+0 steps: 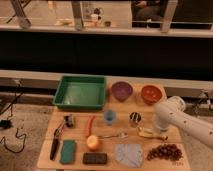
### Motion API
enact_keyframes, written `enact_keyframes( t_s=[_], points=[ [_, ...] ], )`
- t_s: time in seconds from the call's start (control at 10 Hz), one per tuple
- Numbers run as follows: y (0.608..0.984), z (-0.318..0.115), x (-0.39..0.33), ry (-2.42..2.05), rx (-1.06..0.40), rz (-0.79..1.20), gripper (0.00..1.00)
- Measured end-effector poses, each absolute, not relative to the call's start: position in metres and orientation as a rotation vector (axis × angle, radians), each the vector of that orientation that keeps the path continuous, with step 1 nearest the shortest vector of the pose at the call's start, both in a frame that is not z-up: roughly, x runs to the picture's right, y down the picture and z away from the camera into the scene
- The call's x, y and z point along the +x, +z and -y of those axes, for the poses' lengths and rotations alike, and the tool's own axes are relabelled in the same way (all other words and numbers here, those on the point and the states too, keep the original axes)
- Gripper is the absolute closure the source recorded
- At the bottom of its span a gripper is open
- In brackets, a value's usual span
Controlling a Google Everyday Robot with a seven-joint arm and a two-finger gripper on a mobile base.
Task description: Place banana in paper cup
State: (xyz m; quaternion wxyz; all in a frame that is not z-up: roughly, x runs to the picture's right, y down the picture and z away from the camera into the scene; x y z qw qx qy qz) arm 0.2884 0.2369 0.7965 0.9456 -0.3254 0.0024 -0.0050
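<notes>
The blue cup (110,117) near the middle of the wooden tabletop (47,155) serves as the landmark. Farthest left of it, near the tabletop's left edge, a dark-handled tool (54,147) lies lengthwise, with a small dark clip-like item (68,120) just above it. Below and left of the cup lies a green sponge (68,151). Behind the cup and to its left stands a green tray (81,92). Just left of the cup a thin red-orange stick (90,124) lies tilted, and below that sits a round orange fruit (93,143), with a dark rectangular bar (94,158) in front of it near the tabletop's front edge. A fork (112,135) lies directly in front of the cup. Behind the cup and slightly right is a purple bowl (121,91); in front of it and to the right lies a grey-blue cloth (129,154). Just right of the cup stands a shiny metal cup (135,119). Further right, behind, is an orange bowl (151,94). The banana (148,133) lies flat on the tabletop, right of the metal cup and slightly nearer the front. The white arm (187,124) reaches in from the right, and its gripper (161,131) is down at the banana's right end, jaws clenched; whether they hold the banana cannot be told. In front of the banana lies a bunch of dark grapes (163,151).
</notes>
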Motion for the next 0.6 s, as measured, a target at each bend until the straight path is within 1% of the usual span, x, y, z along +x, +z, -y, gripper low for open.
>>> enact_keyframes(
  t_s=[0.2,0.6],
  points=[
    [0.781,-0.221,0.288,0.004,-0.631,0.017,0.91],
    [0.765,-0.206,0.291,0.026,-0.584,0.035,0.91]
  ],
)
